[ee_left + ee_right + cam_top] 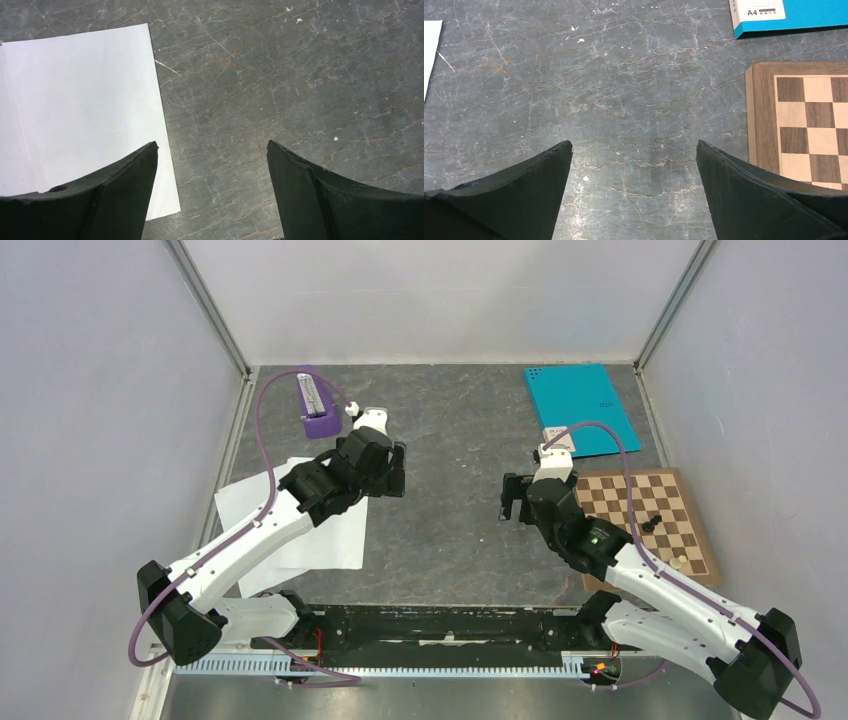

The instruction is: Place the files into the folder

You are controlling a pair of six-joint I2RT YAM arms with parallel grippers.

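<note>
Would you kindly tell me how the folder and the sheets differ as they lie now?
The folder is teal with a white label; the sheets are plain white. The folder lies far right, just beyond the chessboard; the sheets lie near left. The folder is closed, one piece; the sheets overlap askew. Both lie flat on the table, ungripped.

Open tabletop [450, 440] between files [338, 540] and folder [578, 405]; chessboard [690, 515] sits beside folder.

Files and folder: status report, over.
Left tool open, empty, at the files edge. Right tool open, empty, over table. Folder shut, far right, beyond chessboard. No clutter between them.
</note>
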